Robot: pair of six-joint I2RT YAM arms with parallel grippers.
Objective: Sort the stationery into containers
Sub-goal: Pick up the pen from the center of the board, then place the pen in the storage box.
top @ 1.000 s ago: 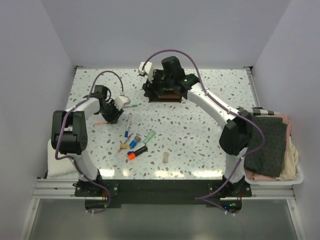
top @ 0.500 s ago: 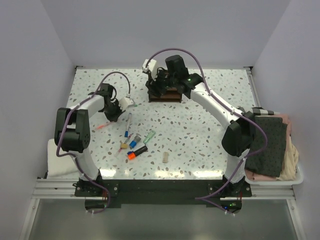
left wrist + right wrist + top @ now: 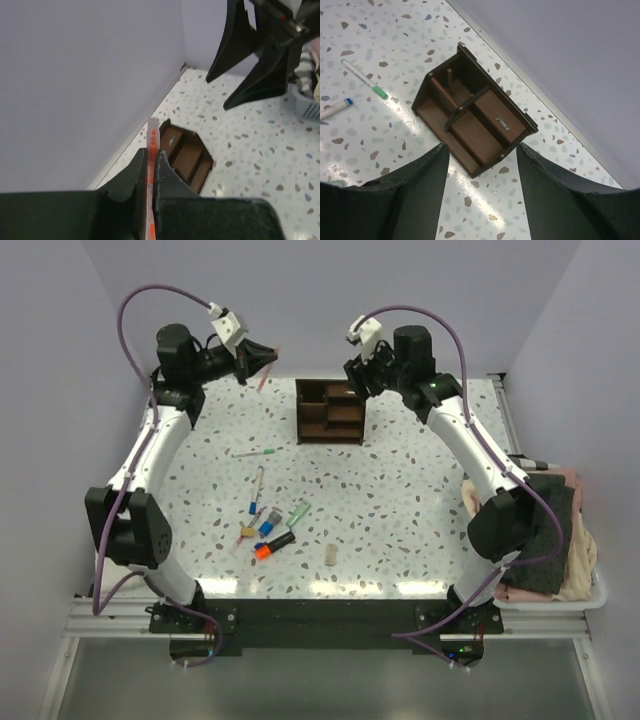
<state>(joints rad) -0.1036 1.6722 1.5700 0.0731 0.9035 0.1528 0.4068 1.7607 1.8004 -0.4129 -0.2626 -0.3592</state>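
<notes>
Both arms have risen off the bench (image 3: 420,500) within the last second. Right pincer (image 3: 358,375) has backed off the box (image 3: 330,411), jaws apart. Left pincer (image 3: 151,160) is now high by the back wall, left of the box, clamped on a thin orange pen (image 3: 151,131). Likely next: drop it in a compartment. Other stationery (image 3: 268,528) lies mid-bench.

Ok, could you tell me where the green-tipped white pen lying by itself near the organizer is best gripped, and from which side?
Take the green-tipped white pen at mid-shaft, straight down from above, fingers across its narrow width. It lies flat on the table, alone, with bare surface along both long sides. The right gripper is open; the left gripper is shut on an orange pen.
</notes>
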